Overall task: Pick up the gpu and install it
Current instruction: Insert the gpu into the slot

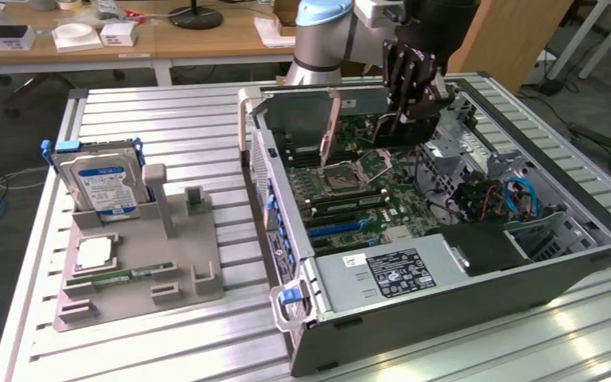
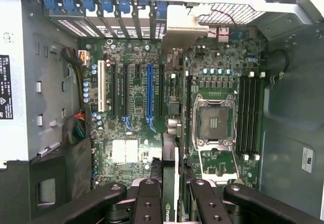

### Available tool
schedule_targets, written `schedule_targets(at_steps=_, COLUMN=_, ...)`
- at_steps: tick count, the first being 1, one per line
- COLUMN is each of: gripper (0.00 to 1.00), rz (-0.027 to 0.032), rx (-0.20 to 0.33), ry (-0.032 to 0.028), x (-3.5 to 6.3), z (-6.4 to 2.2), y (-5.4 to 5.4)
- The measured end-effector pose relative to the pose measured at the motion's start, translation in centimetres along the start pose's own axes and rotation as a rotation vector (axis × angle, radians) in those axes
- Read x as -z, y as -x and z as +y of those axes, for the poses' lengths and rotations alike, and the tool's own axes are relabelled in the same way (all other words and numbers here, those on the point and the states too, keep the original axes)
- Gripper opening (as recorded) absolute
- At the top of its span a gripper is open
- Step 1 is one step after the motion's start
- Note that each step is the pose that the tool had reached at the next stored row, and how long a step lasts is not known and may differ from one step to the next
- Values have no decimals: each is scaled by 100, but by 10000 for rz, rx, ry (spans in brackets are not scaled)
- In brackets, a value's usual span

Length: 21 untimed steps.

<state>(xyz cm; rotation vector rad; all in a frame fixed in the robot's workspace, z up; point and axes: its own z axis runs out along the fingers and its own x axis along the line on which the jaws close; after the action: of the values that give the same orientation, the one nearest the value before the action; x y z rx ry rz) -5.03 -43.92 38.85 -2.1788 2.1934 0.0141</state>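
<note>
pose: pincer (image 1: 410, 95) pointing down over case (image 1: 560, 267) | grip: clamped on gpu (image 2: 170, 204)

The exterior view is taken from a raised position off the slatted metal table (image 1: 157, 111). It is aimed obliquely downward from a middling distance, so that the whole open computer case (image 1: 444, 326) is taken in on the exterior view's right, with wooden desks (image 1: 200, 44) behind. The wrist view is directed straight down into the case from close above, past the gripper (image 2: 171, 186) clamped on the gpu (image 2: 170, 211). The motherboard (image 1: 353, 203) (image 2: 136, 133) and its CPU socket (image 1: 340, 173) (image 2: 215, 123) are shared by both views.
</note>
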Motion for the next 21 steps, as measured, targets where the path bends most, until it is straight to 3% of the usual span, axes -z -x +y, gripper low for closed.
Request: schedule_targets(at_steps=21, gripper=26, rz=-7, rx=241, ry=-10, x=-184, z=5, y=-12)
